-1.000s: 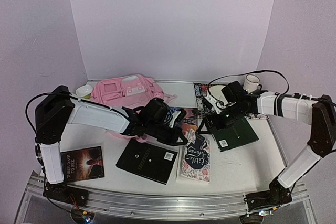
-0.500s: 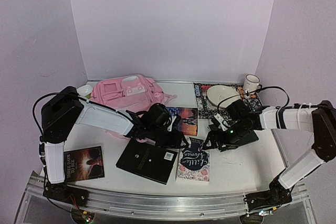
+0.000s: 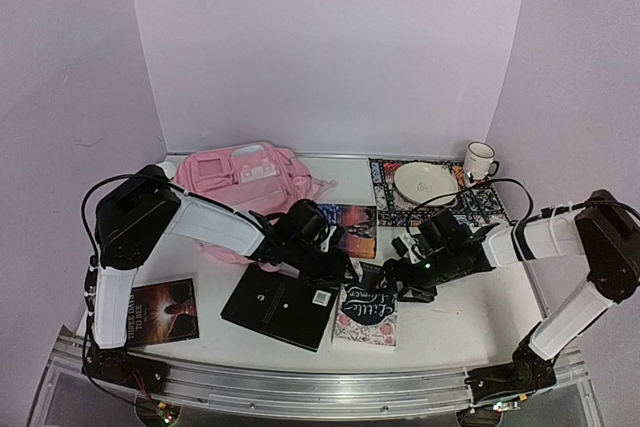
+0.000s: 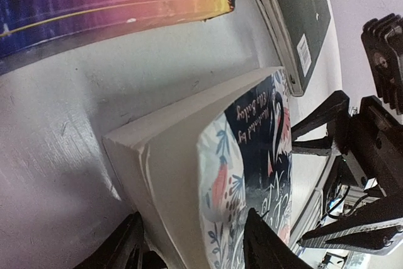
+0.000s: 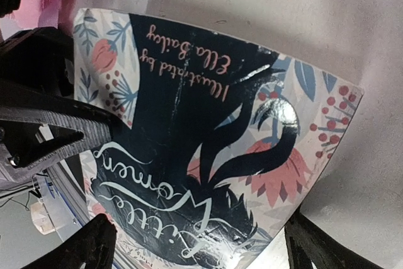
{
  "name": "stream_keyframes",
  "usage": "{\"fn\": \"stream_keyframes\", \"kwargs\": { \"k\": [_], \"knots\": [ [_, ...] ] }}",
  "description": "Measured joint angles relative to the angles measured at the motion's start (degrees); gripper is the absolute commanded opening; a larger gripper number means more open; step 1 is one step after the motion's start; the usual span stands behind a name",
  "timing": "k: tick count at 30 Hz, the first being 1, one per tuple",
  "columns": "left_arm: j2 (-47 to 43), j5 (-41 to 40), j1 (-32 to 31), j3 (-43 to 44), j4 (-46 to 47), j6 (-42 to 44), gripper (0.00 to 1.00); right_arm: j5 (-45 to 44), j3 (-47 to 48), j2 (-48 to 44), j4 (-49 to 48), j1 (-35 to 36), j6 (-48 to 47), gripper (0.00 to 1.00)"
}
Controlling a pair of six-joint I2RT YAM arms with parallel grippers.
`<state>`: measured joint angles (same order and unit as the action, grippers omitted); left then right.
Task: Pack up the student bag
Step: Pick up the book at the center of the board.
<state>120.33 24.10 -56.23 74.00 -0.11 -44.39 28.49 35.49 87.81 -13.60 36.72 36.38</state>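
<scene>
Little Women book (image 3: 368, 305): right gripper (image 5: 201, 244) gaping over it, left gripper (image 4: 195, 250) straddling its corner, clamp untellable, opposed pulls risking slippage.

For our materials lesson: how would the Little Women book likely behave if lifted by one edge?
The Little Women book shows a thick page block, so it is probably heavy for its size. Glare on its cover suggests a glossy, possibly slippery surface. Gripped by one edge, it may fan open.
</scene>
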Motion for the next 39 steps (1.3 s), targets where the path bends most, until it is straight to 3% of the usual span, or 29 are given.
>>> {"fn": "stream_keyframes", "kwargs": {
  "k": [10, 24, 26, 32, 39],
  "knots": [
    [-2.2, 1.3, 1.2, -1.1, 0.8, -2.7, 0.35, -2.4, -0.1, 0.7, -2.0, 2.1, 3.9, 0.91],
    [-5.1, 4.3, 0.6, -1.5, 5.1, -3.6, 0.31, -3.8, -0.5, 0.0, -2.4, 2.6, 4.6, 0.91],
    [-4.8, 4.3, 0.6, -1.5, 5.2, -3.6, 0.27, -3.8, -0.5, 0.0, -2.4, 2.6, 4.6, 0.91],
    [-3.8, 3.4, 0.7, -2.0, 5.2, -3.6, 0.0, -4.1, -0.5, -0.1, -2.3, 2.7, 4.5, 0.91],
    [-3.8, 2.8, 0.5, -2.1, 5.3, -1.4, 0.0, -5.6, 0.7, -3.0, 1.8, 2.9, 0.1, 0.97]
  ]
}}
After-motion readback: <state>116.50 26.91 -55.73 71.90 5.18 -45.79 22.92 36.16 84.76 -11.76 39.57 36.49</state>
